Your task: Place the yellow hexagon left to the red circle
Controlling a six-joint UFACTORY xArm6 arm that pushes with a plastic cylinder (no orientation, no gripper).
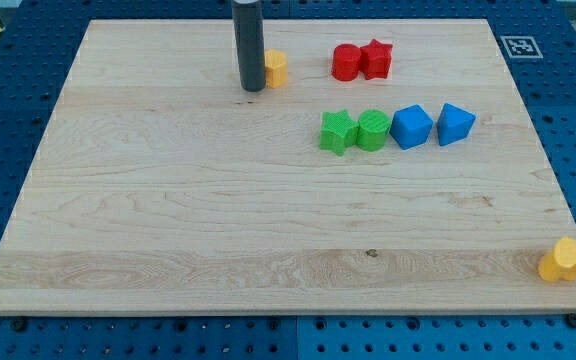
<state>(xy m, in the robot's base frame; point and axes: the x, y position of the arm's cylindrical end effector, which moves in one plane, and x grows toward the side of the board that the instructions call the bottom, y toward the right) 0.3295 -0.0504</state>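
Observation:
The yellow hexagon point(276, 68) lies near the view's top, partly hidden behind my rod. My tip point(252, 88) rests on the board just left of it, touching or nearly touching. The red circle point(346, 62) lies to the right of the hexagon with a gap between them. A red star-shaped block point(376, 59) touches the red circle on its right side.
A green star-like block point(337, 131), a green round block point(373, 130), a blue cube point(411, 127) and a blue triangular block point(455, 124) form a row at the middle right. A yellow heart-like block point(566, 261) sits at the board's bottom right edge.

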